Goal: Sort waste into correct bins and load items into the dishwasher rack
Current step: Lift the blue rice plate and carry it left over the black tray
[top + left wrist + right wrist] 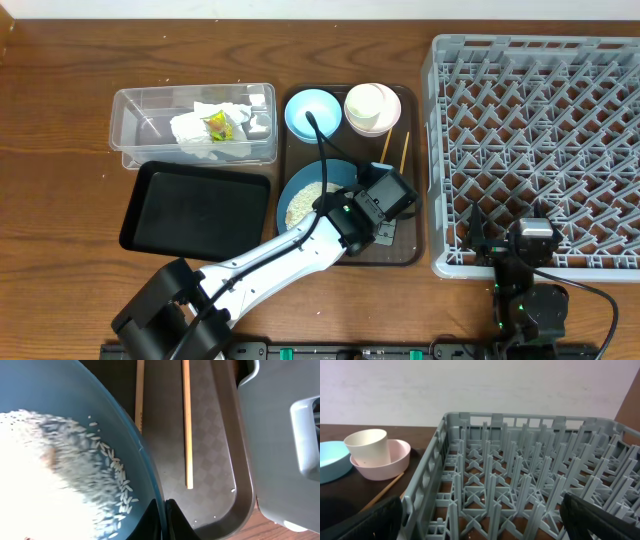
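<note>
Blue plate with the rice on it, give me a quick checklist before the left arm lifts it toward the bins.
1. Left jaws shut on the dark-blue plate's rim: ok.
2. Rice lying inside the plate: ok.
3. Nearer chopstick free of the plate's edge: cannot tell, the rim overlaps its end.
4. Black tray bare to take rice: ok.
5. Right jaws open, low by the dishwasher rack, off the path: ok.
</note>
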Controlling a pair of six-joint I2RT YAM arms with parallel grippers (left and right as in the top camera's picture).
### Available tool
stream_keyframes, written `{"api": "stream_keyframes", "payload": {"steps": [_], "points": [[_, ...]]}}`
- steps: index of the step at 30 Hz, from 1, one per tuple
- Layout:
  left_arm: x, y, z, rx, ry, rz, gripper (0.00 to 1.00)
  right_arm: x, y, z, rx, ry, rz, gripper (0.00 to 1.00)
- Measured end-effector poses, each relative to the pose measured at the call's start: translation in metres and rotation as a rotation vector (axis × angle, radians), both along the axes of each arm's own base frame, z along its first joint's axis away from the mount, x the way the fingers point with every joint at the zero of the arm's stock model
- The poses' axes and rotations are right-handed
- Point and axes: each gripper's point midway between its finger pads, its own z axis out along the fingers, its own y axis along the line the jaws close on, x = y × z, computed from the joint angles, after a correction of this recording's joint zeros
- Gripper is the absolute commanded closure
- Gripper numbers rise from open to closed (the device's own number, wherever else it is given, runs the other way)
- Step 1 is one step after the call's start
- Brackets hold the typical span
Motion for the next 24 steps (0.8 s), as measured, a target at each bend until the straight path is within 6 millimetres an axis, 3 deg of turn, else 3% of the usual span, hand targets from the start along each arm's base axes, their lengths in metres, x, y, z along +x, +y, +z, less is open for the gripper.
{"api": "stream_keyframes", "payload": {"steps": [10,16,24], "points": [[-0.001,0.002,-0.001,0.008,0.005,0.0,0.94,0.0,0.0,0.0,0.0,0.0,0.0,0.01],[-0.008,0.015,-0.006,0.068,0.034,0.0,0.94,0.0,0.0,0.0,0.0,0.0,0.0,0.01],[-0.003,0.009,0.018,0.066,0.022,-0.008,0.94,0.0,0.0,0.0,0.0,0.0,0.0,0.01]]}}
